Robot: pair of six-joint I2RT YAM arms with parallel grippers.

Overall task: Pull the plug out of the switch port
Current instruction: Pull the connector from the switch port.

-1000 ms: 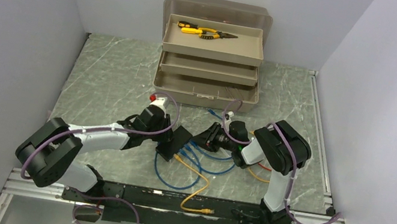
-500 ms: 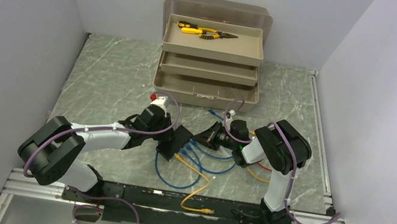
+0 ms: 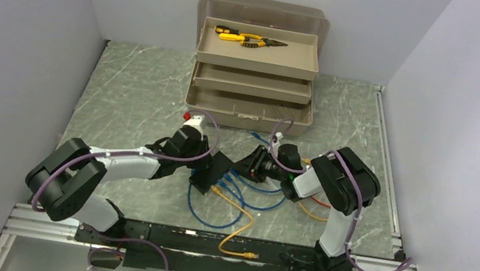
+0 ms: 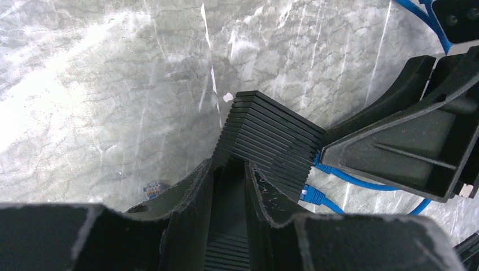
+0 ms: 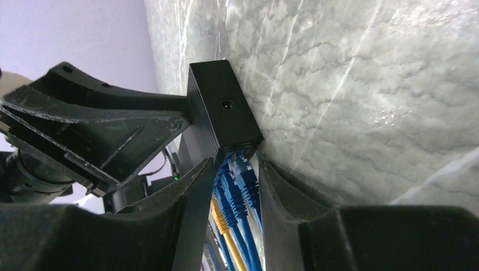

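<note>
On the marbled table (image 3: 133,95), left gripper (image 4: 229,166) clenched the switch (image 4: 271,135) from ten o'clock (surely anchoring it) while right gripper (image 5: 236,165), spread, straddled blue plugs (image 5: 240,183) at two o'clock.

1. My left claw (image 3: 201,164) touches the switch (image 3: 214,172), which lies just to its right.
2. My right claw (image 3: 248,167) faces it from the switch's other side, close above the blue cables (image 3: 249,194).
3. A yellow cable (image 3: 239,225) trails nearward of both claws, toward the arm bases.
4. Well beyond both claws stands an open toolbox (image 3: 248,111), with pliers (image 3: 249,38) in its top tray.
</note>
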